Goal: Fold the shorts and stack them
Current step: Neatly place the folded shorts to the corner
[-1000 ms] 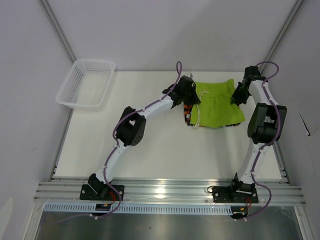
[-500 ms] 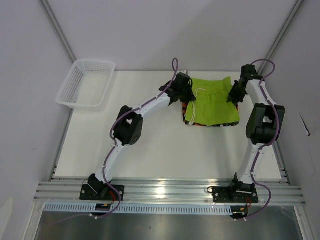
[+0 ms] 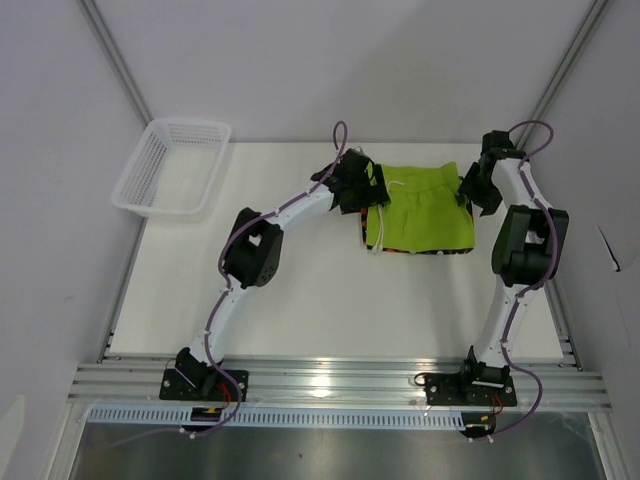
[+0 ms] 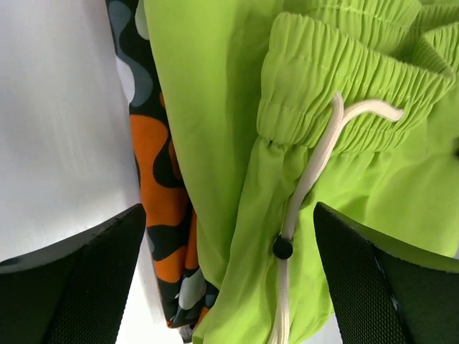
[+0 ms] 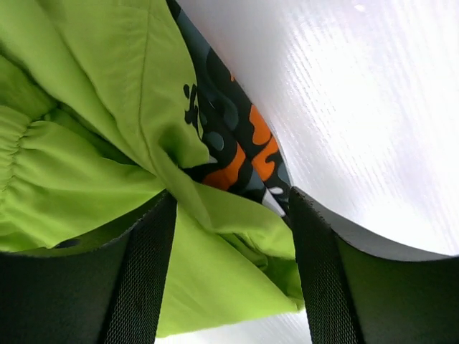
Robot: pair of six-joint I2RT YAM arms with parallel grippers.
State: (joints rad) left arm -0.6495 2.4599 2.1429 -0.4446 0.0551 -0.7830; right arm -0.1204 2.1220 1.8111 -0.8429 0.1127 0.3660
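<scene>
The lime green shorts lie folded on top of the orange, black and grey camo shorts at the back right of the table. Only the camo pair's left, front and right edges stick out. My left gripper hangs over the stack's left edge, open wide. Below it are the green waistband, the white drawstring and the camo edge, with nothing pinched. My right gripper is at the stack's right edge, open. Loose green fabric lies between its fingers over the camo cloth.
A white mesh basket stands at the back left corner of the white table. The table's right edge and the frame rail run close behind my right arm.
Both grippers have gone from shut to open and let go of the green shorts. The green pair has shifted a little left and settled squarely on the camo pair.
</scene>
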